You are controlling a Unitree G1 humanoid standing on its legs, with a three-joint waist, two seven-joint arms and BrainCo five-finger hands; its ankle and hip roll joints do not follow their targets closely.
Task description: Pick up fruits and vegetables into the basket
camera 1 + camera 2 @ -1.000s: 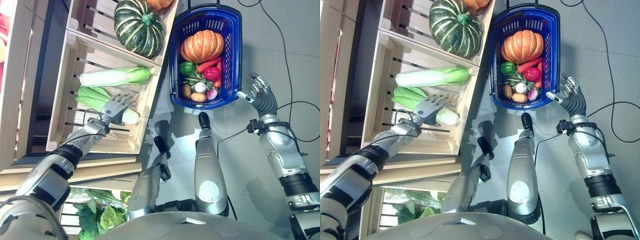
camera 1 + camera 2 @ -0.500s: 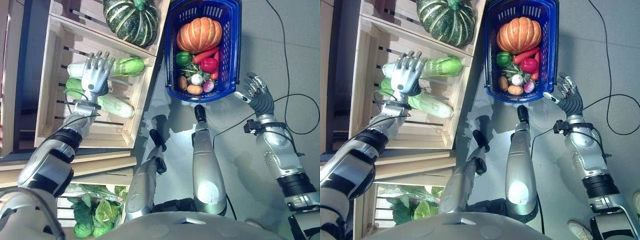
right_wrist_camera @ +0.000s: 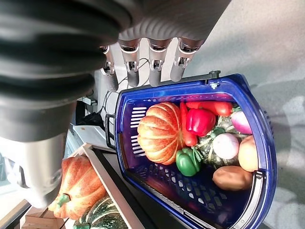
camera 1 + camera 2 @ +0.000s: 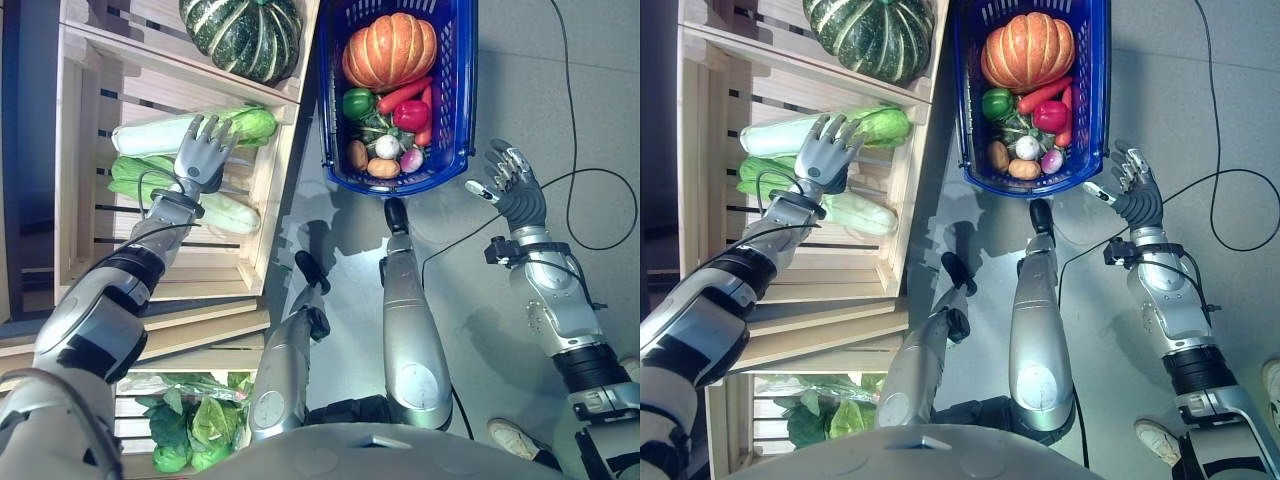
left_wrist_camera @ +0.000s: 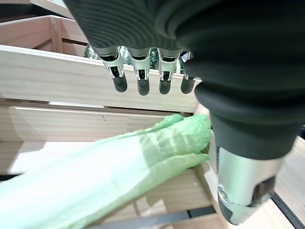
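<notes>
My left hand (image 4: pixel 203 160) hovers open inside a wooden crate (image 4: pixel 78 215), its fingers spread just above a pale green cabbage (image 4: pixel 170 132); in the left wrist view that cabbage (image 5: pixel 119 167) lies below the straight fingers (image 5: pixel 139 71). One more green cabbage lies under the hand. The blue basket (image 4: pixel 461 90) stands on the floor with an orange pumpkin (image 4: pixel 390 50), a green pepper (image 4: pixel 357 102), a red pepper (image 4: pixel 410 113) and small roots. My right hand (image 4: pixel 515 190) is open beside the basket's near right corner, holding nothing.
A dark green striped squash (image 4: pixel 240 35) fills the crate compartment behind the cabbages. An orange pumpkin (image 3: pixel 78 191) sits further back on the shelf. Leafy greens (image 4: pixel 200 425) lie in a lower crate. A person's shoe (image 4: pixel 512 437) shows at lower right.
The camera has shifted, sliding the scene. My left hand moved from the lower cabbage to over the upper cabbage, staying open. The right hand has barely moved.
</notes>
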